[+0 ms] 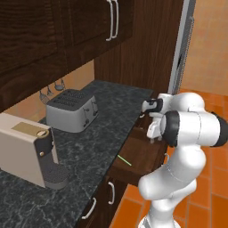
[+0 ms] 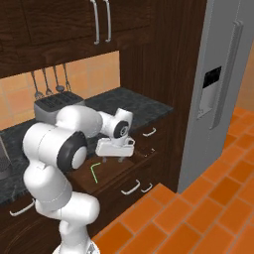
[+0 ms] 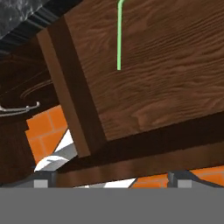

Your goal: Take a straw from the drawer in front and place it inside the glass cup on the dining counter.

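My gripper [image 2: 115, 158] hangs over the pulled-out drawer [image 2: 115, 166], fingers spread apart and holding nothing. The green straw [image 2: 94, 171] lies flat on the drawer's wooden floor, its bent end toward the black granite counter [image 1: 95, 133], a little apart from my fingertips. A toaster [image 1: 71, 109] stands on that counter.

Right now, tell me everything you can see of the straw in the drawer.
The straw is a very thin, bright green stick with one short bent end. It lies flat on the brown wooden floor of the open drawer, alone, with nothing else touching it. The pincer hovers above the drawer to one side of it, not on it.
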Controlling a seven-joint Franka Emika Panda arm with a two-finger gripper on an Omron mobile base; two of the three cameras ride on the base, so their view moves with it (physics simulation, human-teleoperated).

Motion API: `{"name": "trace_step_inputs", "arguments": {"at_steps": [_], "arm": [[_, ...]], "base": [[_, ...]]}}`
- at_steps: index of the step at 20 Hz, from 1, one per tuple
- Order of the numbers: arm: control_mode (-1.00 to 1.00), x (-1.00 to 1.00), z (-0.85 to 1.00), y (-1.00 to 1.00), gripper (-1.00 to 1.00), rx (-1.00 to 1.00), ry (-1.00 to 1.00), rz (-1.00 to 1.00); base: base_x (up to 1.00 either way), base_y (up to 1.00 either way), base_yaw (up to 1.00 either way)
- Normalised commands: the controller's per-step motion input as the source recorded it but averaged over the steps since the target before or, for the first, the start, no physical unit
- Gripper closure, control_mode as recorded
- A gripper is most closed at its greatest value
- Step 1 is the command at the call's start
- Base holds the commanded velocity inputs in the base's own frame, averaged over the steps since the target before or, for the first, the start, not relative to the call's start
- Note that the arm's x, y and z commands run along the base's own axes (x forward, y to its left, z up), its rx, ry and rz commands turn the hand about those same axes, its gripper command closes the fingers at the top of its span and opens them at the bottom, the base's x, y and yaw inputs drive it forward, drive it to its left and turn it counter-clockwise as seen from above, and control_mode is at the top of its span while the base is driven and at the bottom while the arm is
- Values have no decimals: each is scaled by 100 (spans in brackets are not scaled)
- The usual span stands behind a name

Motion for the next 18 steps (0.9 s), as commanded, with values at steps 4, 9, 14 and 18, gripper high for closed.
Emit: {"name": "trace_step_inputs", "arguments": {"at_steps": [4,9,14,18], "arm": [[-100,6,-44,0,-100,0,1,18],[-100,0,-36,0,-100,0,0,4],[-100,0,-30,0,-100,0,0,0],[-100,0,-29,-1,-100,0,0,0]], "base": [[0,0,0],[0,0,0],[0,0,0],[0,0,0]]}}
